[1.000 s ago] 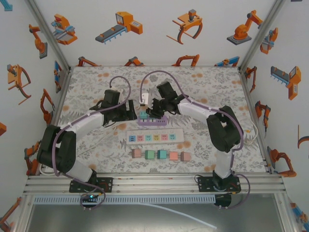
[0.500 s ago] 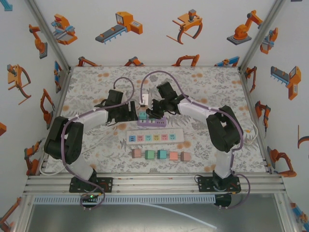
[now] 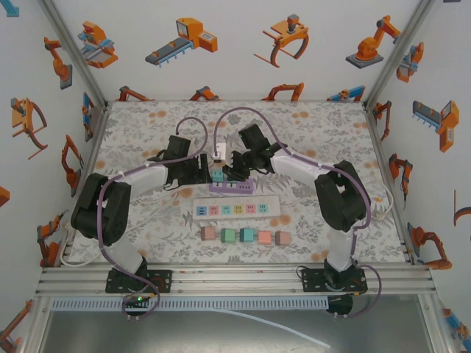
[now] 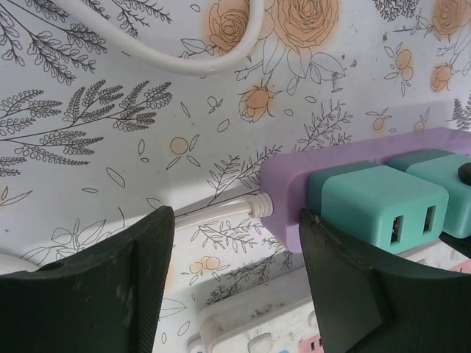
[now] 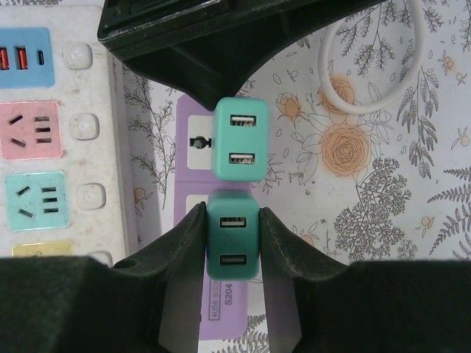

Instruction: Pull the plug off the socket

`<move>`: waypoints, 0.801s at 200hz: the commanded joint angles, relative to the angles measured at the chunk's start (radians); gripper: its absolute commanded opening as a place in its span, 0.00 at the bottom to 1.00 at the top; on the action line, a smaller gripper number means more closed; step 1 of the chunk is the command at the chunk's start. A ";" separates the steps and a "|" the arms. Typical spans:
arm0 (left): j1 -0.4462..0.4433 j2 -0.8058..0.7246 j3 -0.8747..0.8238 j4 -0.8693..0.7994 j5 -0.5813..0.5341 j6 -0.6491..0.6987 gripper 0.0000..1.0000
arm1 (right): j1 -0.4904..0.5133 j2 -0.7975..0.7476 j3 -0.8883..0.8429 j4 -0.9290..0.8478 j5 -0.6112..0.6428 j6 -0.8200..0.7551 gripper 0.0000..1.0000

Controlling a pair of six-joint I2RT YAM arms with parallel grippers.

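A purple socket strip (image 3: pixel 246 186) lies mid-table with two teal plugs standing in it. My right gripper (image 5: pixel 232 239) is shut on the nearer teal plug (image 5: pixel 232 234), fingers pressed on both its sides above the strip (image 5: pixel 224 305). The second teal plug (image 5: pixel 241 140) sits just beyond it. My left gripper (image 4: pixel 235 246) is open at the strip's left end (image 4: pixel 283 187); its right finger (image 4: pixel 360 294) lies against the strip's corner under a teal plug (image 4: pixel 383 206), its left finger (image 4: pixel 110 294) is over bare table. In the top view both grippers (image 3: pixel 204 172) (image 3: pixel 234 170) meet over the strip.
A white power strip (image 3: pixel 237 209) with coloured sockets lies just in front of the purple one, and a row of coloured blocks (image 3: pixel 245 236) nearer still. The strip's white cable (image 4: pixel 221 209) runs left and loops (image 5: pixel 383 73) behind. Walls enclose the table.
My left arm has swung right, bringing its gripper up to the strip's left end while its jaws narrowed. The right gripper has stayed clamped on its plug.
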 commanded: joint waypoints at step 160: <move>-0.033 -0.065 0.002 -0.145 -0.109 0.022 0.67 | 0.011 -0.249 -0.062 0.090 0.088 0.225 0.21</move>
